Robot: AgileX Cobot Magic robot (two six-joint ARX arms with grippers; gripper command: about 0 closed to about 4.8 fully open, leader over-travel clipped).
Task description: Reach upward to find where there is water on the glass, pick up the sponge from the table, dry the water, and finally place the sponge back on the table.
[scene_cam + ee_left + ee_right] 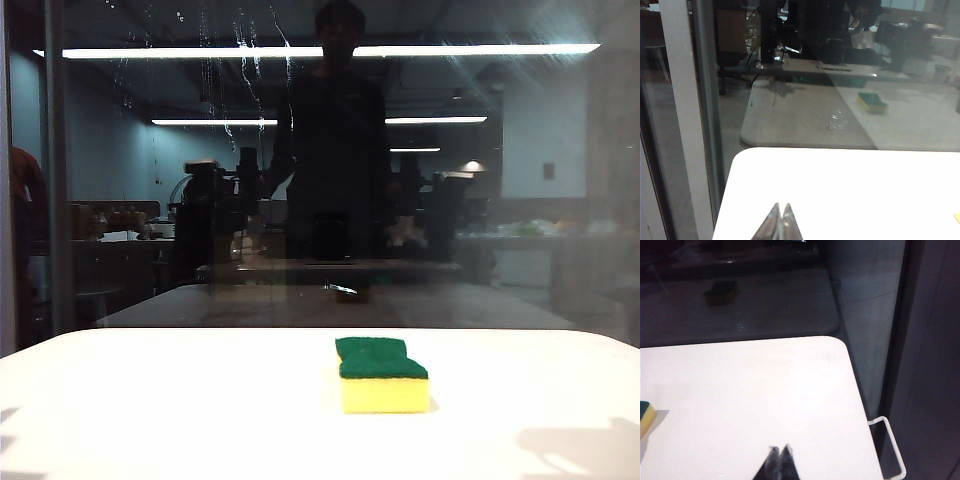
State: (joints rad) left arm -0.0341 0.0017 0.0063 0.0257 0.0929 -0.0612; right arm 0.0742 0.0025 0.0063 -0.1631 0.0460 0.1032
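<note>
Left gripper [779, 212] sits low over the near left part of the table [150, 400], fingertips pressed together, nothing in it. Right gripper [780, 454] same over the near right part, tips closed and empty. Neither arm shows in the exterior view, only faint shadows at the near table edges

Sponge [383, 374] lies flat on the table, slightly right of centre, green scouring side up, yellow foam facing the camera, well apart from both grippers. Just its corner shows at the edge of the right wrist view [647, 415]. Nothing lies between the grippers and the sponge

Beyond the far table edge stands the glass [500, 250], upright, spanning the whole width. A pale vertical frame post [687, 115] borders it at far left; a white wire bracket [890, 440] sits on the table's right side edge

Water [245, 70] is high on the glass, left of centre: thin whitish trickle streaks and scattered droplets. The glass mirrors the sponge, a dark standing person [335, 140] and ceiling light strips, which overlap the streaks and make them hard to pick out
</note>
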